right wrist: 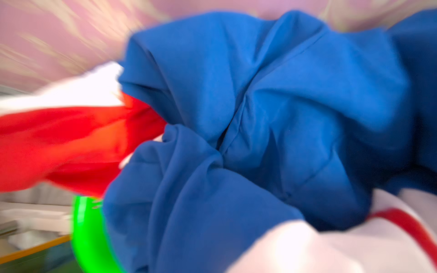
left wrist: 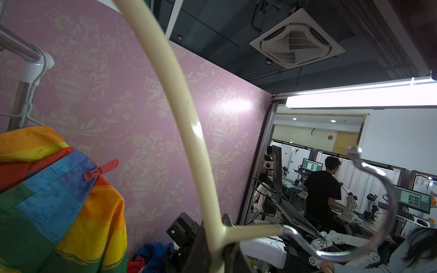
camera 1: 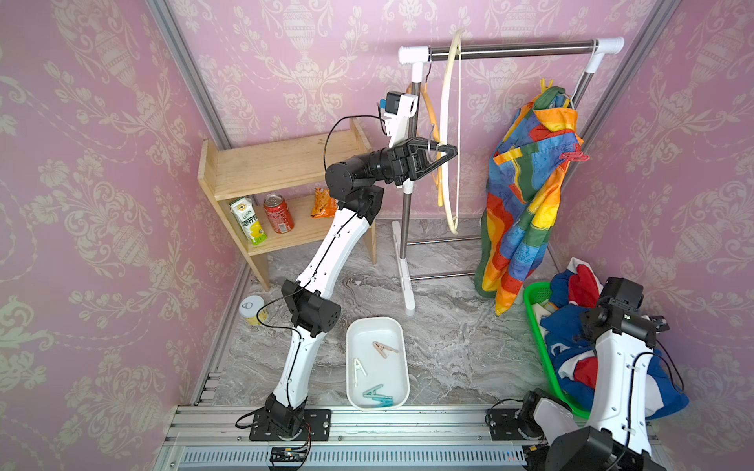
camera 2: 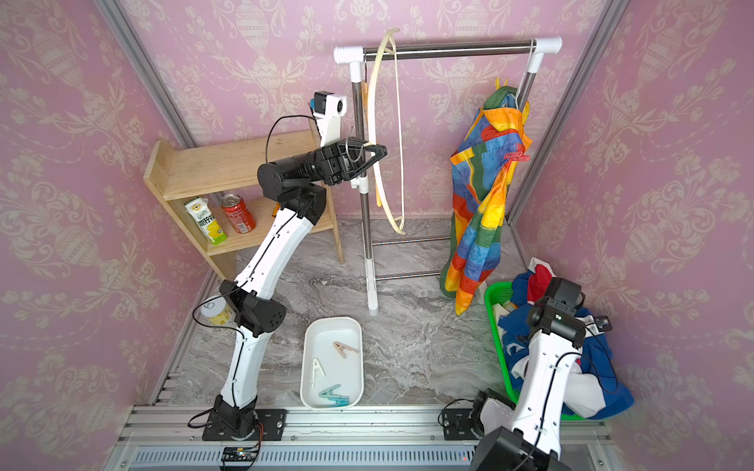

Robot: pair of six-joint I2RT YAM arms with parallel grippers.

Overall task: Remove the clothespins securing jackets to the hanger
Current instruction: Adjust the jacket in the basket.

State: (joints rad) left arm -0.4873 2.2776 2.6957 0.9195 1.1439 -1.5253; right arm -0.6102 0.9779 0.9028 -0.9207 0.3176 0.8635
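A clothes rack (camera 1: 510, 48) is seen at upper centre in both top views. A rainbow jacket (camera 1: 526, 195) is hung at its right end, with a red clothespin (camera 1: 573, 156) clipped at the shoulder and a yellow clothespin (camera 1: 546, 85) at the collar. A blue, red and white jacket (camera 1: 565, 326) is heaped in a green basket (camera 1: 534, 291) at lower right. The right gripper (camera 1: 657, 322) is positioned over it, jaws pressed together; whether cloth is caught cannot be told. A bare cream hanger (camera 1: 449, 102) is pinched at its neck by the jaws of the left gripper (camera 1: 444, 151). At lower centre a pink clothespin (camera 1: 384, 349), a white clothespin (camera 1: 359, 370) and a teal clothespin (camera 1: 378, 396) are lying in a white tray (camera 1: 379, 330).
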